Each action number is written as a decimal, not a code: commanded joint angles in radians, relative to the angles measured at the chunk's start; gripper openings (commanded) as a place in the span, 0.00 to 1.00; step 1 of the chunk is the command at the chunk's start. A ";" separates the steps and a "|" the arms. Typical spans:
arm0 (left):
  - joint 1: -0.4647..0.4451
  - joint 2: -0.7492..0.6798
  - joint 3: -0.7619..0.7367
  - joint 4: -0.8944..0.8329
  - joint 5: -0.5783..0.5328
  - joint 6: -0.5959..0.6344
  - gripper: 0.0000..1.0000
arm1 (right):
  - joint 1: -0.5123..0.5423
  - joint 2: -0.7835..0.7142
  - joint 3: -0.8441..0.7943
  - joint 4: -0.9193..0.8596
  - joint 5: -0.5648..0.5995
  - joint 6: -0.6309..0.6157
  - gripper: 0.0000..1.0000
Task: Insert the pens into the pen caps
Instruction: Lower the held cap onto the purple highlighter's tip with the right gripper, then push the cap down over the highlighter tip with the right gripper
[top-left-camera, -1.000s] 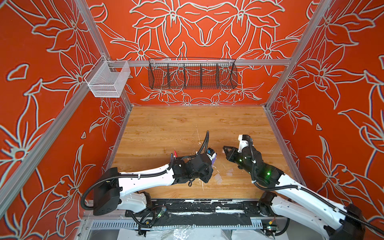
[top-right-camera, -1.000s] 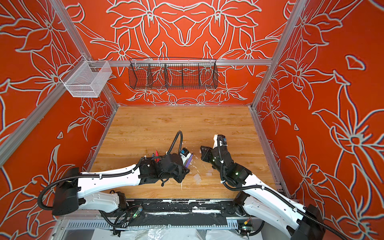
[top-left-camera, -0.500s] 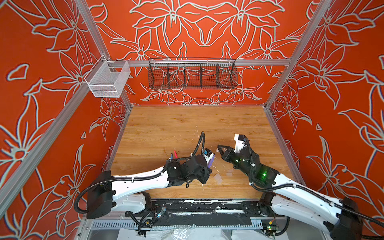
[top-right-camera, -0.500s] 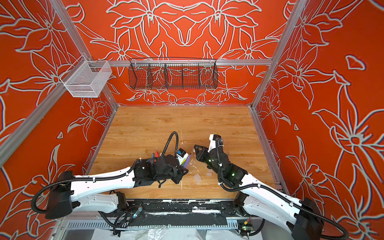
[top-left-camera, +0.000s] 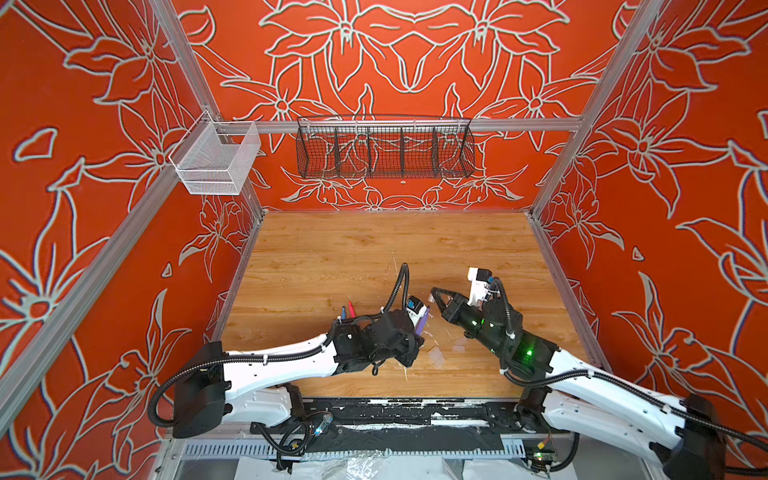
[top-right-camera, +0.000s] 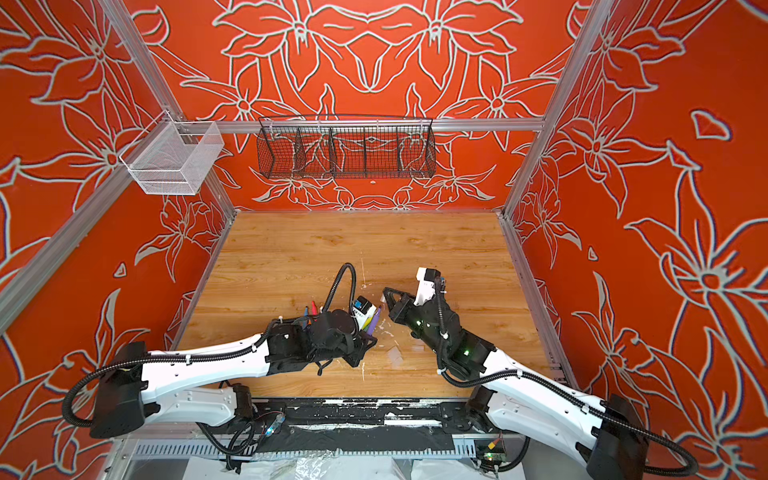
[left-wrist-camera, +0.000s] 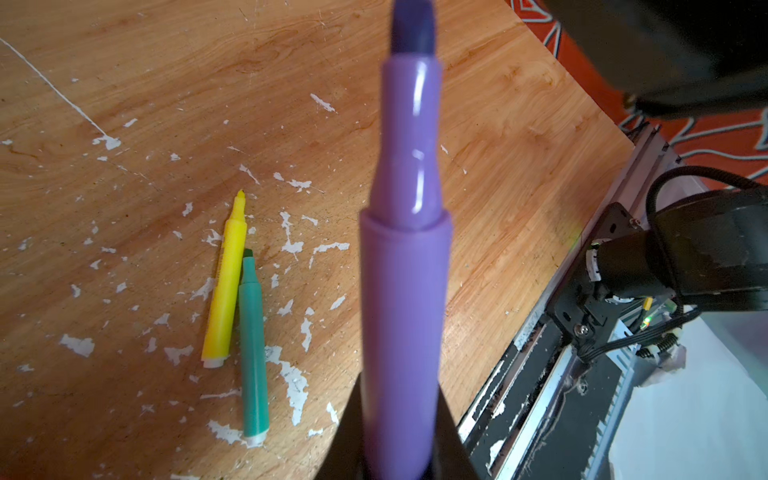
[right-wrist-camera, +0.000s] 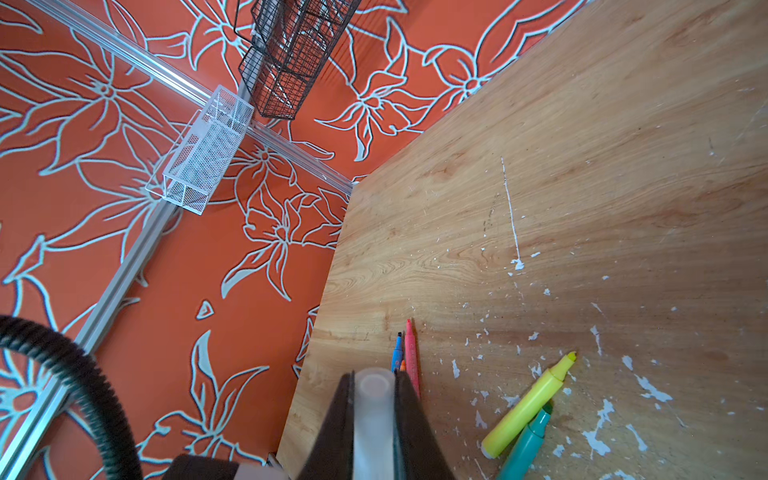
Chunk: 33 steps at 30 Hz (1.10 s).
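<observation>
1. near edge: both arms reach in from the black rail along the front of the wooden table (top-left-camera: 374, 257). white paint flecks (left-wrist-camera: 293, 245) scatter the near half of the wood.
2. left gripper (left-wrist-camera: 401, 432): jaws clamped on the barrel of the purple pen (left-wrist-camera: 405, 291). the pen sticks out well past the fingers, with its dark nib bare and no cap on it. in both top views it slants up toward the right arm.
3. right gripper (right-wrist-camera: 374, 399): jaws pinched narrow on a clear pen cap (right-wrist-camera: 373, 428). one round end of the cap shows just past the fingertips.
4. in a top view the tip of the right gripper sits near the purple nib but apart from it. the pen is not in the cap.
5. on the wood under the left gripper lie the yellow pen (left-wrist-camera: 226, 286) and the green pen (left-wrist-camera: 252, 357). they are side by side and touching, both uncapped, with their white ends pointing the same way.
6. farther out, on the left arm's side, the blue pen (right-wrist-camera: 397, 353) and the pink pen (right-wrist-camera: 410, 357) lie close together. only the tip of the orange pen (right-wrist-camera: 402, 365) shows between them. their lower parts are hidden.
7. back wall: a black wire basket (top-left-camera: 384, 151) hangs on the rail. a white mesh basket (top-left-camera: 216, 160) hangs at the left corner.
</observation>
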 joint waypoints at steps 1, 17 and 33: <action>-0.007 0.009 0.014 0.008 -0.034 -0.007 0.00 | 0.014 -0.006 -0.022 0.034 0.026 0.019 0.12; -0.007 0.040 0.041 -0.002 -0.060 -0.008 0.00 | 0.051 -0.008 -0.043 0.044 0.038 0.022 0.12; 0.049 0.070 0.116 0.012 0.038 -0.012 0.00 | 0.075 -0.008 -0.081 0.106 0.038 -0.035 0.19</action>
